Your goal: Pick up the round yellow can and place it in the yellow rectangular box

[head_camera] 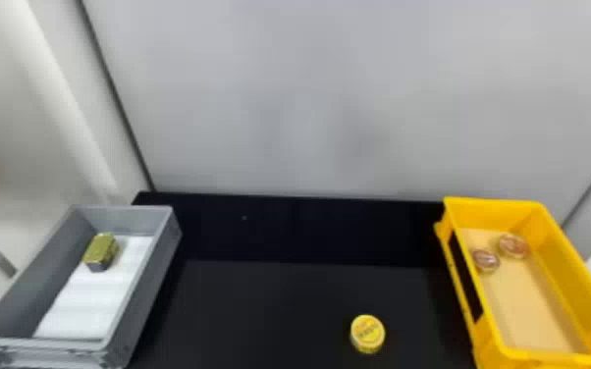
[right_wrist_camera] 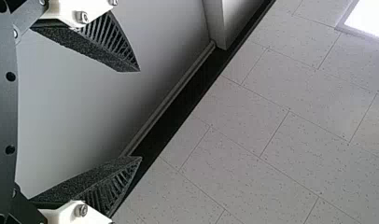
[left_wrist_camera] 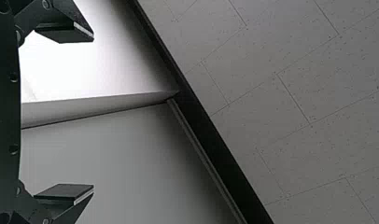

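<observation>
From my head view, I have the round yellow can point(head_camera: 367, 333) standing on the black table point(head_camera: 284, 304) in the lower part of the frame, right of centre. It sits between the two boxes, apart from both and nearer the yellow one, with its round top facing up.

The yellow rectangular plastic box point(head_camera: 496, 212) takes up the lower right of the frame. Inside I see two small, round, reddish-brown items, one point(head_camera: 513, 246) close to the other point(head_camera: 486, 260), both toward the box's far end on its pale yellow bottom.

At the lower left of the frame I have a grey rectangular plastic box point(head_camera: 152, 289). A small gold-green block point(head_camera: 100, 250) sits in its far part, by a white sheet point(head_camera: 86, 299) lining the bottom.

In my left wrist view, the left gripper point(left_wrist_camera: 93, 112) has its fingers wide apart. My right gripper point(right_wrist_camera: 140, 114), in its own wrist view, also has its fingers well apart.
</observation>
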